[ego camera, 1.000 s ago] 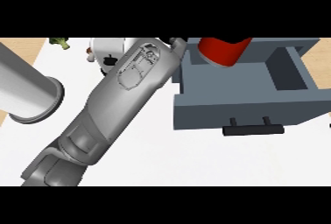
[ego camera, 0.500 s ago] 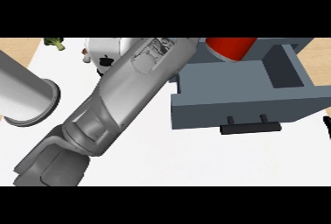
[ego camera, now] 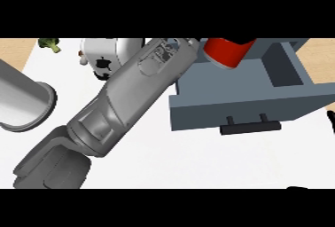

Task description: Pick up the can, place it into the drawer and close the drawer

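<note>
The red can (ego camera: 226, 53) hangs tilted over the back left corner of the open grey drawer (ego camera: 248, 106). My left forearm crosses the view from the lower left up to the can and hides most of my left hand (ego camera: 247, 41). Only a dark bit of that hand shows, at the can's top edge, curled on the can. The drawer's inside shows grey and bare to the right of the can. Its black handle (ego camera: 251, 127) faces me. My right hand (ego camera: 329, 119) shows only as black slivers at the right and bottom edges.
A big grey cylinder (ego camera: 23, 104) fills the left edge. A white appliance (ego camera: 104, 55) and a green broccoli (ego camera: 49, 44) sit at the back left, partly behind my forearm. The white counter (ego camera: 196, 164) stretches in front of the drawer.
My left forearm has stayed in nearly the same place. The can has stayed over the drawer's back left corner, shifting only slightly.
</note>
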Tool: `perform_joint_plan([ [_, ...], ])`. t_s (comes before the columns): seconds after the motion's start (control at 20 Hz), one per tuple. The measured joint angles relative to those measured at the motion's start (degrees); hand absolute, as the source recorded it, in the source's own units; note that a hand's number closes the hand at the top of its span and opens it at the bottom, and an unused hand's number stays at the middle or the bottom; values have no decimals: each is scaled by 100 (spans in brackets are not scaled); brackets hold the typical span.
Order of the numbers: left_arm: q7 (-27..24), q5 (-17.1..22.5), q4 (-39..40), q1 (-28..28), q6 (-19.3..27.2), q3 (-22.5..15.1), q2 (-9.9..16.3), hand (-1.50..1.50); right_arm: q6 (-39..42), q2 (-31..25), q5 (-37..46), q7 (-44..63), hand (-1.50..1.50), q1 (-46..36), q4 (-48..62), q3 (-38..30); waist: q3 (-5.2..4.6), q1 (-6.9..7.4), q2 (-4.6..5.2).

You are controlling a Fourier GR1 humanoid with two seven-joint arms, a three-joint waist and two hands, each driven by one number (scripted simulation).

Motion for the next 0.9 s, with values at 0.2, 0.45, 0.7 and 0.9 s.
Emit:
perform_joint_plan([
  [0.2,-176,130,223,-36,164,-210,0,150,-36,49,72,-1,-150,-67,38,84,1,-54,19],
  [0.45,-324,256,408,30,252,-519,0,150,-55,15,82,40,-150,-168,46,79,1,-97,28],
  [0.7,-504,361,479,140,364,-825,-1,150,-103,6,77,152,-150,-288,-5,103,1,-167,50],
  [0.9,-583,448,602,193,452,-968,0,-150,-64,-14,118,123,-150,-316,-16,163,2,-209,65],
])
